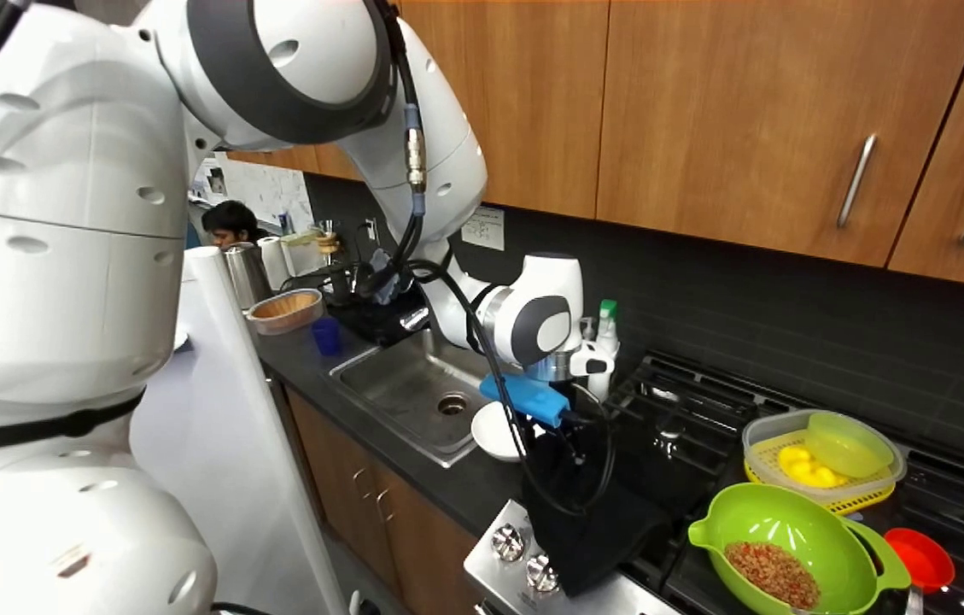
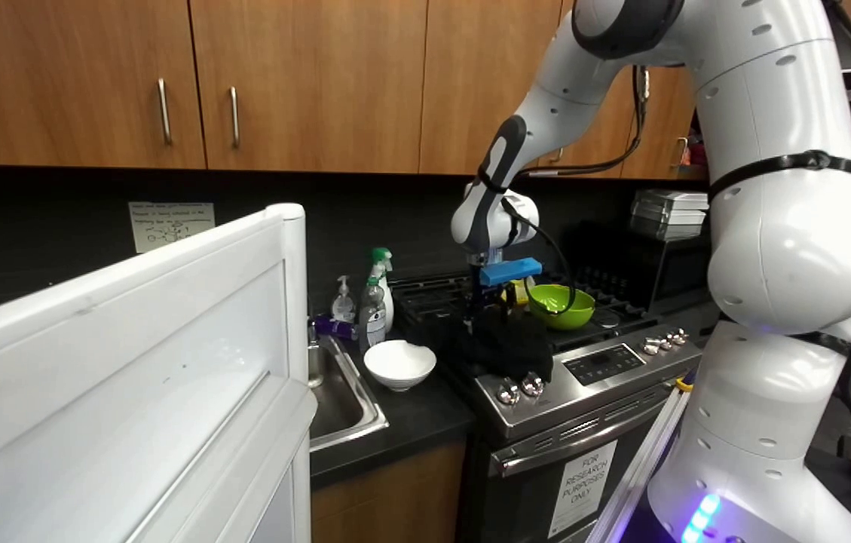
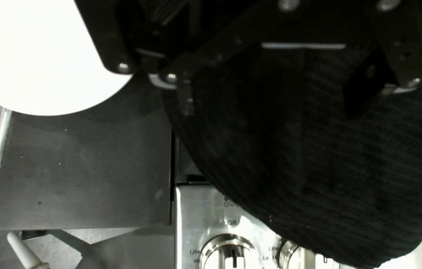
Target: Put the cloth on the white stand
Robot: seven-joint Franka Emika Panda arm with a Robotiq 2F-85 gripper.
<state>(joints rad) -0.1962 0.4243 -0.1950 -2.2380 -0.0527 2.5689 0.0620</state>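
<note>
The black cloth (image 3: pixel 308 168) lies bunched over the front left of the stove, partly covering the knobs; it also shows in both exterior views (image 1: pixel 597 530) (image 2: pixel 508 351). Directly above it hangs my gripper (image 3: pixel 278 95), pointing down. In the wrist view the fingers (image 3: pixel 187 100) stand wide apart with cloth beneath and between them, not pinched. Whether the tips touch the fabric is too dark to tell. The white stand (image 2: pixel 169 362) rises in the foreground of an exterior view and shows beside the robot body in an exterior view (image 1: pixel 217 444), away from the gripper.
A white bowl (image 1: pixel 494 430) sits on the counter between sink (image 1: pixel 379 384) and stove. On the stove are a green colander bowl (image 1: pixel 789 521), a clear tub (image 1: pixel 896 465) with yellow items and a red cup (image 1: pixel 921 555). Bottles (image 2: pixel 374 313) stand behind the bowl.
</note>
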